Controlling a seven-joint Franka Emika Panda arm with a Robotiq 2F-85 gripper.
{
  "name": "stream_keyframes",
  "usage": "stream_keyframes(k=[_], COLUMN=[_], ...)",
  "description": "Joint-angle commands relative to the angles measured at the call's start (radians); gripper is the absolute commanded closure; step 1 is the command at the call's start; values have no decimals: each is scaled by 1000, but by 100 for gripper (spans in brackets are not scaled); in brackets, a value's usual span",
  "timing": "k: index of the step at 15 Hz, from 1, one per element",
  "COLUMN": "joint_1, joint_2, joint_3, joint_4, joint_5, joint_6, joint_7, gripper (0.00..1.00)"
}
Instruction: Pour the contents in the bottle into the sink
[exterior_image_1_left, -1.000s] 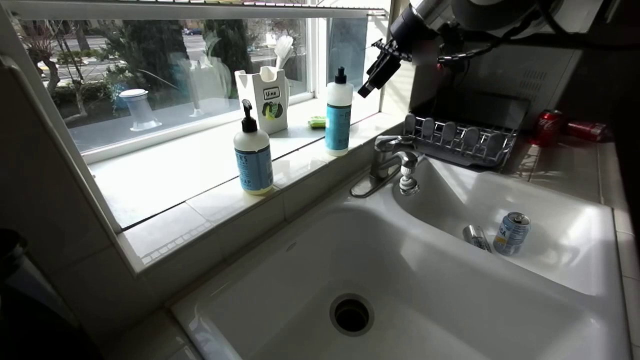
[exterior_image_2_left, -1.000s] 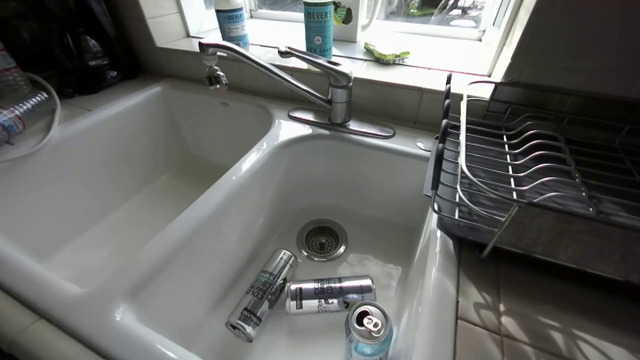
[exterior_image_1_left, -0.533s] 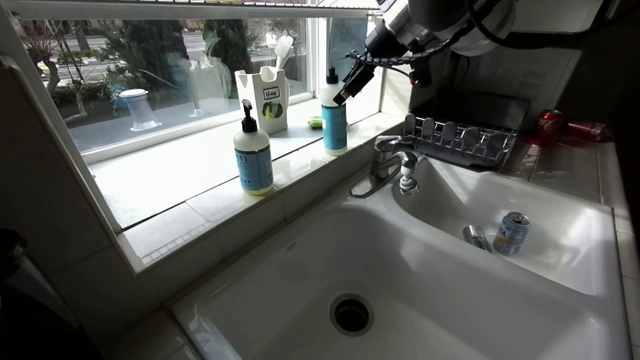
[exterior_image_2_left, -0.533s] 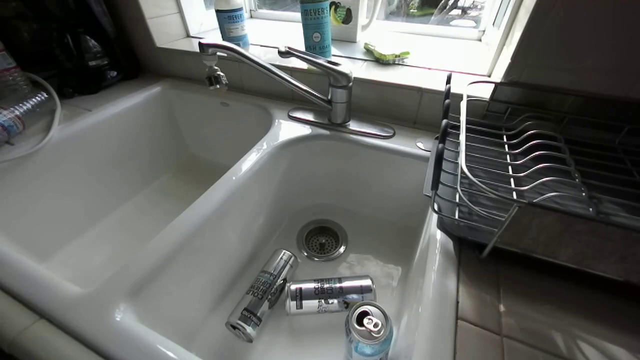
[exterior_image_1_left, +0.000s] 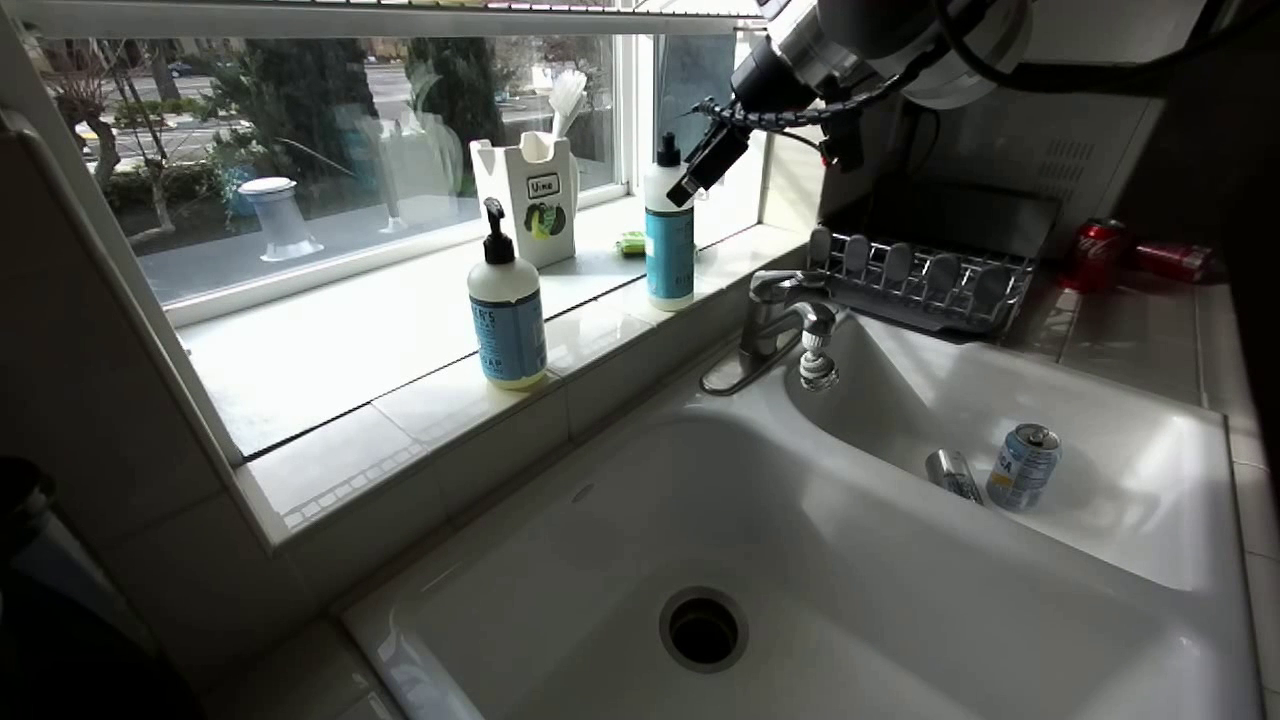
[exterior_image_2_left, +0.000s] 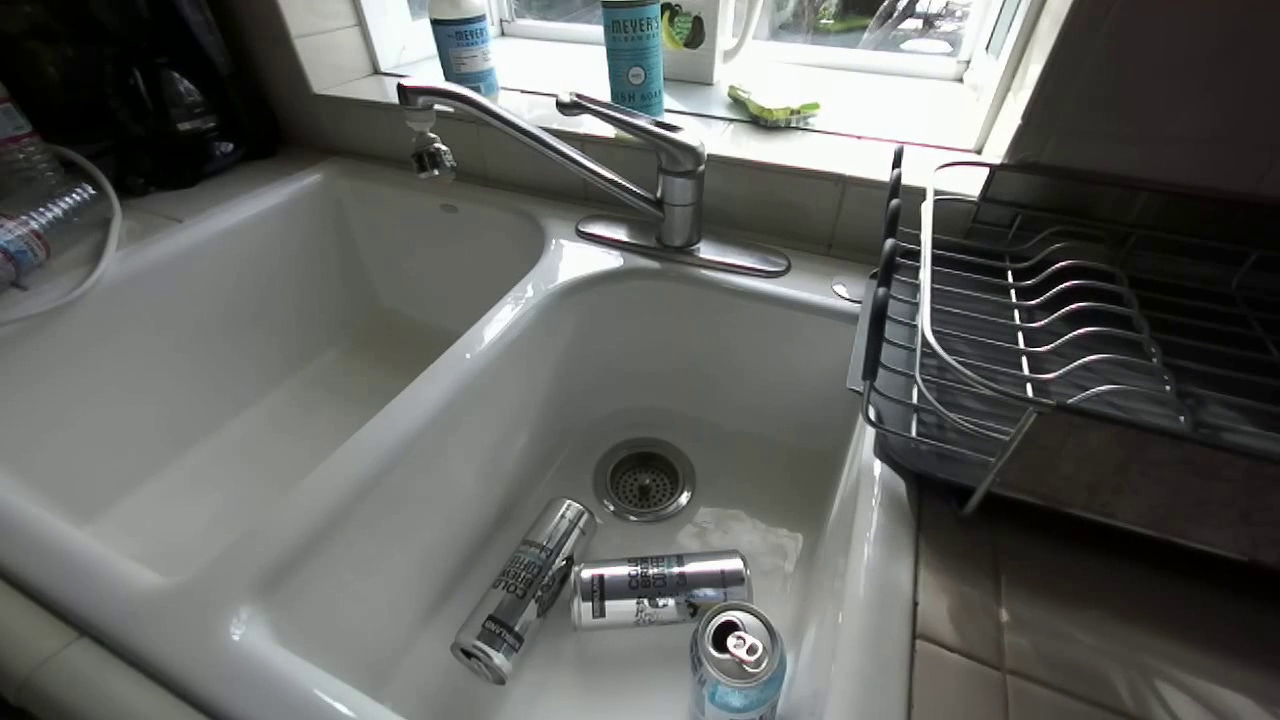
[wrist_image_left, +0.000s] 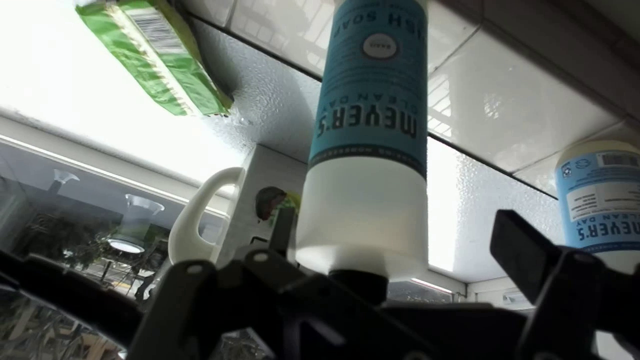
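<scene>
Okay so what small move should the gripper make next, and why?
Probably close the gripper on the teal-labeled bottle: in the wrist view the jaws stand apart, the bottle's white shoulder between them with a gap on one side, so it seems not yet held.

The gripper (exterior_image_1_left: 682, 192) overlaps the shoulder of the upright teal-labelled bottle (exterior_image_1_left: 668, 258) in an exterior view; contact is unclear. A pump bottle (exterior_image_1_left: 508, 335) shares the sill (exterior_image_1_left: 425, 420). 3 cans (exterior_image_1_left: 1023, 468) sit in the smaller basin (exterior_image_1_left: 1130, 480), beside the large sink (exterior_image_1_left: 900, 600).

A green packet (wrist_image_left: 155, 57) lies on the windowsill (exterior_image_1_left: 330, 370) near a white handled container (exterior_image_1_left: 528, 205).
</scene>
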Motion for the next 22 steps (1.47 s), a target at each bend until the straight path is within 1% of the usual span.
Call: stream_keyframes(k=[1,4,10,16,17,18,22], joint_1=[-7,-12,-18,-29,-31,-31,-31], joint_2=[16,33,68,95,98,100,102], joint_3=[2,10,10,20,21,20,8], joint_4=[3,14,24,42,45,48,42], joint_5=[48,129,224,358,379,394,399], joint_6=[7,4,3,13,13,12,14], joint_7=[8,-24,-42,-147,-168,-182,-202], gripper=[0,0,0,0,22,25,57])
